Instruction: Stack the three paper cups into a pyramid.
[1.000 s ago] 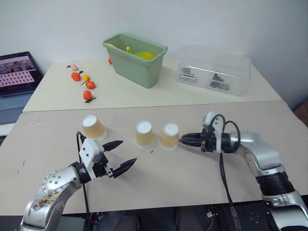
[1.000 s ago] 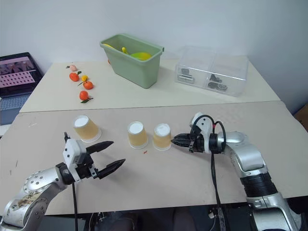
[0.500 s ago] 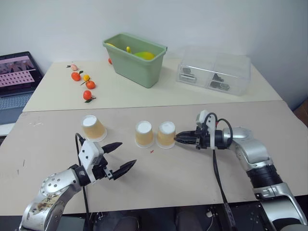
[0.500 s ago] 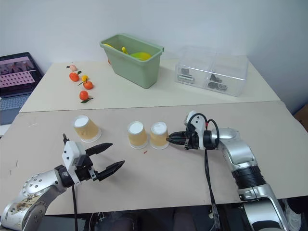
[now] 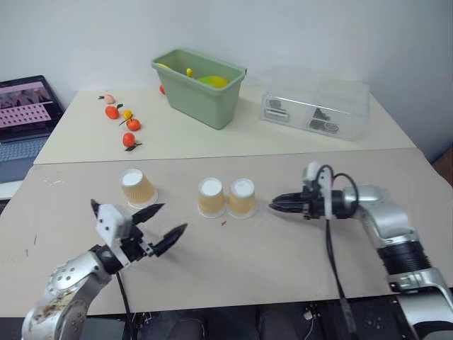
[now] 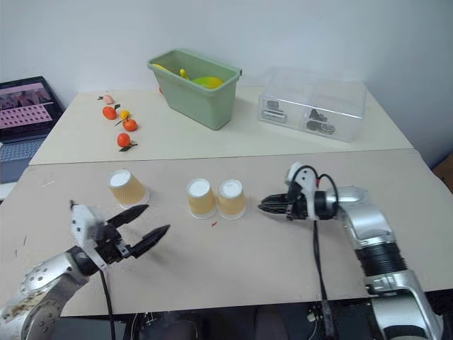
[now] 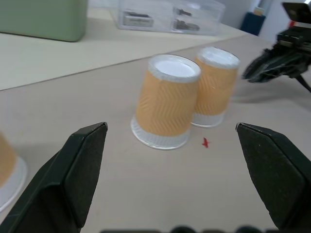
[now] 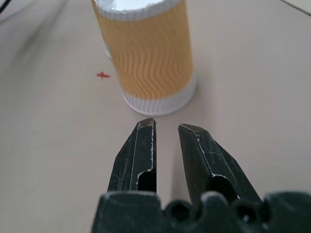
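Judging progress, I count the base as laid: two paper cups (image 5: 211,197) (image 5: 243,197) stand upside down, side by side and touching or nearly so, mid-tabletop (image 5: 283,262). The third cup (image 5: 137,188) sits alone, well apart on my left, also inverted. My right claw (image 5: 274,207) is pinched nearly shut, empty, just beside the right-hand base cup without touching it. My left claw (image 5: 164,223) gapes wide, near the lone cup. Grasping that cup and topping the pair remains.
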Controlling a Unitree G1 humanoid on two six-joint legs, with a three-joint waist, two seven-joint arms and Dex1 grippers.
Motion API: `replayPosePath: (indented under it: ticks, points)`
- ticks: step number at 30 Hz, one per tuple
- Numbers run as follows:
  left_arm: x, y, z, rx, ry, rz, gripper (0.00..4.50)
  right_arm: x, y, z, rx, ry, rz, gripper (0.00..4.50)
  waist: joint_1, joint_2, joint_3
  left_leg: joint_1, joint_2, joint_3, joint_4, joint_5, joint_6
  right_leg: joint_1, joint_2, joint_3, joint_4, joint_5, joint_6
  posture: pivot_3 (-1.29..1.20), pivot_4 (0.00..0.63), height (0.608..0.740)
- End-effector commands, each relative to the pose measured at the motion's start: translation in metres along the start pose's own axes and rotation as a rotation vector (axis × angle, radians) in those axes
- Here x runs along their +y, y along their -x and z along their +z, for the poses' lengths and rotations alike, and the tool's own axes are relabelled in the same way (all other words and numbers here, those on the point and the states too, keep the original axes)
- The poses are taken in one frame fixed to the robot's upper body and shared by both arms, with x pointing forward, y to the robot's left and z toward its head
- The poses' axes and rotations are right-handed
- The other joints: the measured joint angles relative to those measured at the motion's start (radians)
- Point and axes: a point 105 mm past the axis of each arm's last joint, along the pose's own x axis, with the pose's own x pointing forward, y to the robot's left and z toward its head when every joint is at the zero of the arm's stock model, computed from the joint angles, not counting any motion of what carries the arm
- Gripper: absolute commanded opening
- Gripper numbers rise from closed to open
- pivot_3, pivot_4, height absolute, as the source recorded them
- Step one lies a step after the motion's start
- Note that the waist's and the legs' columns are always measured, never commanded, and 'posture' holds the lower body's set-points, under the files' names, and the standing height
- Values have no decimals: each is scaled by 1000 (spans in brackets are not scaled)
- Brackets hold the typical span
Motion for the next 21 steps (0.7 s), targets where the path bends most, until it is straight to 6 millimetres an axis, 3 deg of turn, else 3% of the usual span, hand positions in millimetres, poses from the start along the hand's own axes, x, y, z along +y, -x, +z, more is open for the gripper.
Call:
replayPosePath:
  ticks: [1, 9, 15, 21]
  points:
    - [14, 10, 7, -35, 2, 99, 4500, -2, 23, 28, -86, 61, -13, 1082, 1, 0, 0, 0, 0, 0, 0, 0, 0, 0, 0, 0, 0, 0, 0, 0, 150, 740]
    - [30, 5, -4, 1, -67, 185, 4500, 11, 13, 44, -165, 54, 45, 1082, 3, 0, 0, 0, 0, 0, 0, 0, 0, 1, 0, 0, 0, 0, 0, 0, 150, 740]
    - [45, 2, -11, -5, -67, 298, 4500, 15, 10, 44, -172, 45, 51, 1082, 5, 0, 0, 0, 0, 0, 0, 0, 0, 0, 0, 0, -1, 0, 0, 0, 150, 740]
    - [50, -8, -25, 25, -69, 351, 4500, 25, 14, 65, -222, 70, 93, 1082, 5, 0, 0, 0, 0, 0, 0, 0, 0, 0, 0, 0, 0, 0, 0, 0, 150, 740]
